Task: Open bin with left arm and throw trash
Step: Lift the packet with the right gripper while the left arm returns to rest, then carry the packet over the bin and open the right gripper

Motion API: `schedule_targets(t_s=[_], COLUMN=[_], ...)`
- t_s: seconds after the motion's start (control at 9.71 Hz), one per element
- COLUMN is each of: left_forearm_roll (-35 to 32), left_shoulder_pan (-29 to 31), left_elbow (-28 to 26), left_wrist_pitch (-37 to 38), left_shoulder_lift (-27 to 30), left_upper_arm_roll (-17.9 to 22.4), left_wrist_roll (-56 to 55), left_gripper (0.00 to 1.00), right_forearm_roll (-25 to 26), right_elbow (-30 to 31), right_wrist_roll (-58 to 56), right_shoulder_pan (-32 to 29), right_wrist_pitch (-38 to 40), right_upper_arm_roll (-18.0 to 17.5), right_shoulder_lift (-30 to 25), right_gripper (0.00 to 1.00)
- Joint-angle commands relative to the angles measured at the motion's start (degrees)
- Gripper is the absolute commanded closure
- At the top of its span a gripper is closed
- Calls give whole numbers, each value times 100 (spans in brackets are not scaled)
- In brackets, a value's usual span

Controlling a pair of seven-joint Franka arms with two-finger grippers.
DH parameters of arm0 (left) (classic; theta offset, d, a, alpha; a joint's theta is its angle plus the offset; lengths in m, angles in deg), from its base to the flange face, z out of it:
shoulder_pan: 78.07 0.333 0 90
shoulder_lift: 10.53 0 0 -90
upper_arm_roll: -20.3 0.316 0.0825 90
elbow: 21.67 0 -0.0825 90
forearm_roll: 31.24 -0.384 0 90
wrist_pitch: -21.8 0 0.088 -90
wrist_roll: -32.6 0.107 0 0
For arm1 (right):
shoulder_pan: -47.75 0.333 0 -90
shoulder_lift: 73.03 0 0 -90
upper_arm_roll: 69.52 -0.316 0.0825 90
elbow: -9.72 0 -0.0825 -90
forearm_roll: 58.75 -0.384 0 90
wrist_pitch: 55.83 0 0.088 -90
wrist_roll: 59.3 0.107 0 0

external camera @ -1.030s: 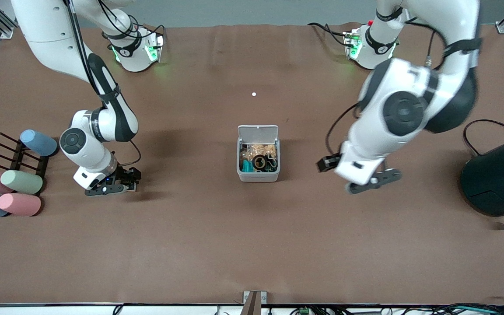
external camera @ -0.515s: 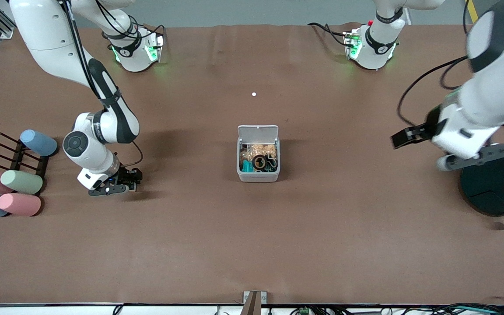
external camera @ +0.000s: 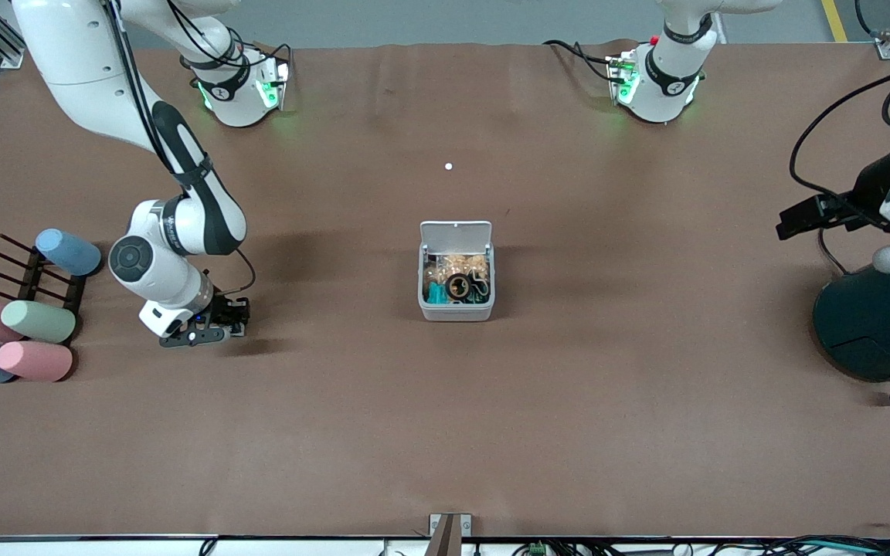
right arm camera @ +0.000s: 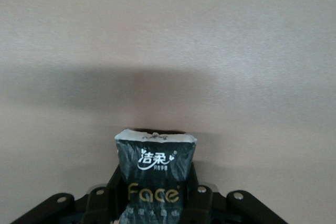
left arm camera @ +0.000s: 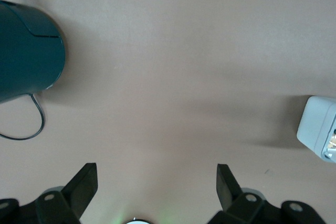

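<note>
- The right wrist view alone shows the black packet (right arm camera: 155,174) with white print. It stands between the jaws of the right gripper (external camera: 199,333), which is clamped on it just above the brown table (external camera: 607,432).
- In the front view that gripper hides the packet; it sits low at the table, at about nine o'clock from the bin (external camera: 456,310).
- The left wrist view shows the left gripper (left arm camera: 157,174) spread wide, nothing between its fingers, with bare table below.
- In the front view the left arm's hand is cut off by the frame edge, above the big dark teal cylinder (external camera: 870,324) at three o'clock from the bin.
- The bin stands mid-table, its white lid (external camera: 455,232) flipped up at its twelve o'clock side.
- Only the front view looks inside the bin: a dark tape ring (external camera: 457,286) lies on tan and teal scraps.
- A tiny white scrap (external camera: 448,166) lies on the table at twelve o'clock from the bin, well apart from it.
- Pastel cylinders (external camera: 35,320) and a dark rack (external camera: 28,278) lie at the right arm's end of the table, at nine o'clock from the right gripper.
- Nothing stands on the table between the right gripper and the bin.
</note>
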Motion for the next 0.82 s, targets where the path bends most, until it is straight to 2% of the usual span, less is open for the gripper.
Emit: schedule_targets(t_s=[0.0, 0.1, 0.41, 0.52, 0.72], left_forearm_roll=[-104, -113, -121, -147, -148], left_shoulder_pan=[227, 394, 554, 554, 511], left_elbow=[-924, -908, -943, -926, -926], left_wrist_pitch=[-420, -429, -420, -429, -429], left_shoulder_lift=[767, 768, 864, 829, 838], left_upper_arm_roll=[-412, -624, -766, -766, -723], left_wrist_roll=[36, 45, 71, 71, 80], left_gripper=[0, 0, 0, 0, 0], right_forearm_roll=[-128, -128, -128, -128, -119], right_elbow=[-365, -488, -989, -1147, -1717], right_wrist_roll=[587, 1192, 3213, 3802, 5103], right_shoulder_pan=[31, 40, 49, 197, 924], right_wrist_pitch=[562, 834, 1214, 1214, 1214], right_upper_arm_roll=[-296, -576, -1630, -1843, -1862], right_shoulder_lift=[-126, -248, -293, -285, -258], right_gripper=[52, 52, 52, 52, 52])
